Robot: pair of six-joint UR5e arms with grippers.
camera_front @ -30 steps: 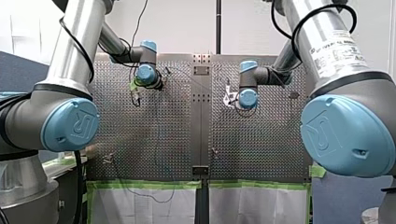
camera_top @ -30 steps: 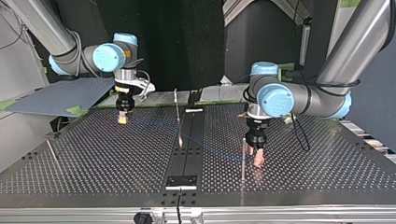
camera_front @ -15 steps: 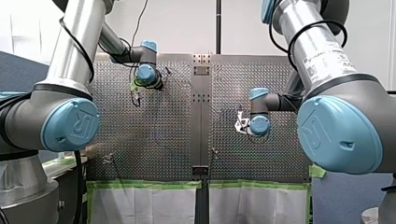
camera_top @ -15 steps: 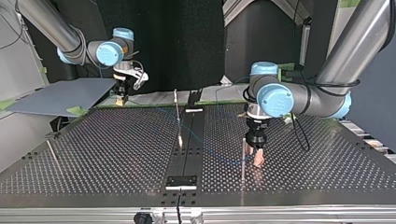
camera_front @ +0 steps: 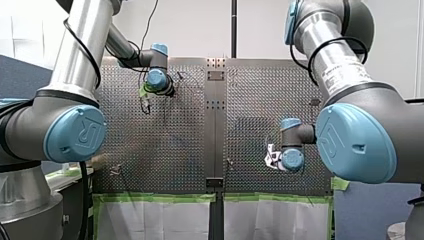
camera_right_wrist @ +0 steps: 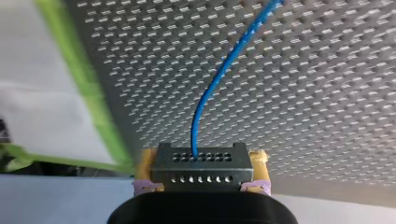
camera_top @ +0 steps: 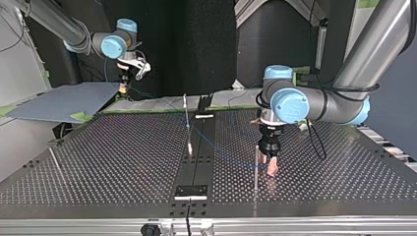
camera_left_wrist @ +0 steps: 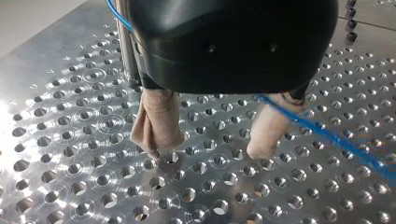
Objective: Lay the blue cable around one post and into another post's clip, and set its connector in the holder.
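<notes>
Above the far edge of the table [camera_top: 98, 162] in the top view, my right gripper [camera_top: 122, 88] clamps the connector [camera_right_wrist: 201, 169], blue cable [camera_top: 231, 160] trailing to the post [camera_top: 255, 169] beside my wide-open left gripper [camera_left_wrist: 208, 150]; a hard pull could lift it off

UR logo on blue joint cap [camera_front: 75, 134], my left arm; same logo on my right arm's joint cap [camera_front: 351, 144]. White label [camera_front: 344, 67] above: print unreadable.
</notes>
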